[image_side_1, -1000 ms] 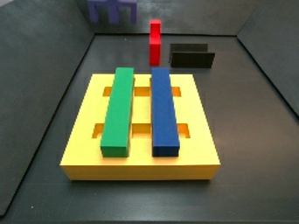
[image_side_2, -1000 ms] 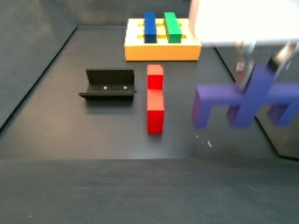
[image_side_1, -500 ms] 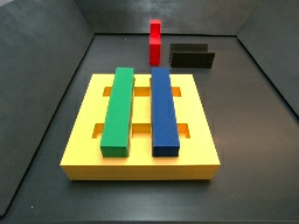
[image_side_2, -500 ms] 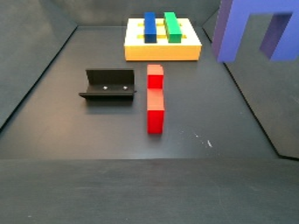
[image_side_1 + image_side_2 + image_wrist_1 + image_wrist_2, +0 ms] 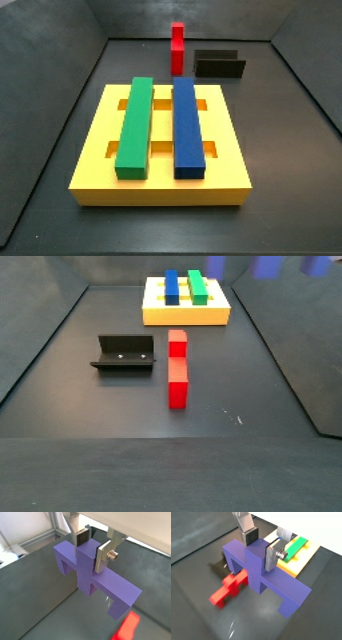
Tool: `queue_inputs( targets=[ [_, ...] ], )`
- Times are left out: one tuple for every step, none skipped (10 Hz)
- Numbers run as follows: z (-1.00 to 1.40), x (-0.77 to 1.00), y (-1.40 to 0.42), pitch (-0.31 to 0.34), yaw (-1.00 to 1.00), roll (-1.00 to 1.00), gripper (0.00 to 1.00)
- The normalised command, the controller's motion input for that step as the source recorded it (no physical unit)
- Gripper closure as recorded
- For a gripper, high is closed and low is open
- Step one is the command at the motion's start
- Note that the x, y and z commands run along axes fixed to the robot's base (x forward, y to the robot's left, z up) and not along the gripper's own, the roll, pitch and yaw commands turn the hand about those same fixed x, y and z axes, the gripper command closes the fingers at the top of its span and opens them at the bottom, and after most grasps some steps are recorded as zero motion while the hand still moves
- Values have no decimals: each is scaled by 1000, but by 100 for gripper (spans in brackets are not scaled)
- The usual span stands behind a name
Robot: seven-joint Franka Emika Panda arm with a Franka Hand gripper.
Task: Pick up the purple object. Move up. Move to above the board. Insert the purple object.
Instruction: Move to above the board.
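My gripper [image 5: 92, 548] is shut on the central post of the purple object [image 5: 113, 587], which hangs in the air with its crossbar level and its legs pointing down. Both wrist views show this grip [image 5: 261, 547]. In a side view only the leg tips of the purple object [image 5: 267, 265] show at the top edge, high above the floor to the right of the board [image 5: 187, 318]; the gripper is out of that view. The yellow board [image 5: 160, 195] carries a green bar [image 5: 134, 125] and a blue bar [image 5: 187, 125] in its slots.
A red bar [image 5: 177, 366] stands on the floor between the board and the camera, and also shows below the purple object [image 5: 230, 591]. The black fixture [image 5: 123, 353] stands to its left. Dark walls ring the floor.
The purple object has risen with my gripper from lower in the air until only its leg tips show at the top of a side view.
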Motion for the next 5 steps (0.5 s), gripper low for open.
queue_inputs(
  targets=[
    [132, 398, -1400, 57, 4, 2, 100],
    [136, 412, -1400, 84, -2, -11, 100],
    [137, 423, -1400, 106, 4, 0, 100],
    [138, 433, -1400, 121, 9, 7, 100],
    [144, 452, -1400, 147, 7, -21, 100]
  ],
)
